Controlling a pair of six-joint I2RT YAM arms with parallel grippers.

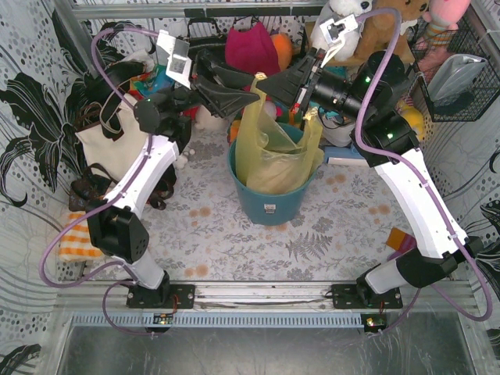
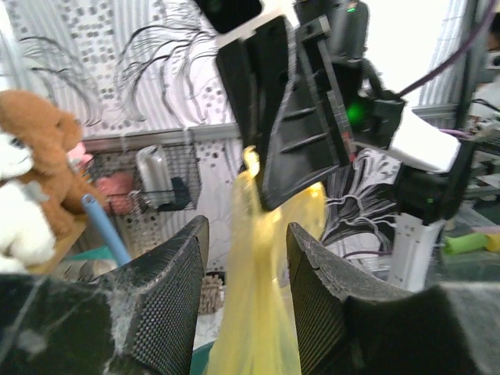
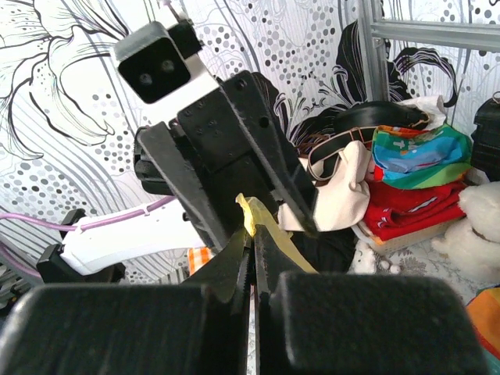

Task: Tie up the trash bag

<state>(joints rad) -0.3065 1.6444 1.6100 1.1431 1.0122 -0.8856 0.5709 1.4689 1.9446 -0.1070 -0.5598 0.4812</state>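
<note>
From the top I see the trash bag point(image 1: 269, 152) sitting inside the teal bin point(image 1: 269, 207) at the middle of the table point(image 1: 226, 238), with one end of it drawn upward. The left gripper point(image 1: 248, 98) and the right gripper point(image 1: 271, 84) meet at this end. In the left wrist view my left fingers point(image 2: 168, 289) stand apart, and the yellow strip hangs between them. In the right wrist view the right fingers point(image 3: 273, 262) are pressed together on the strip.
</note>
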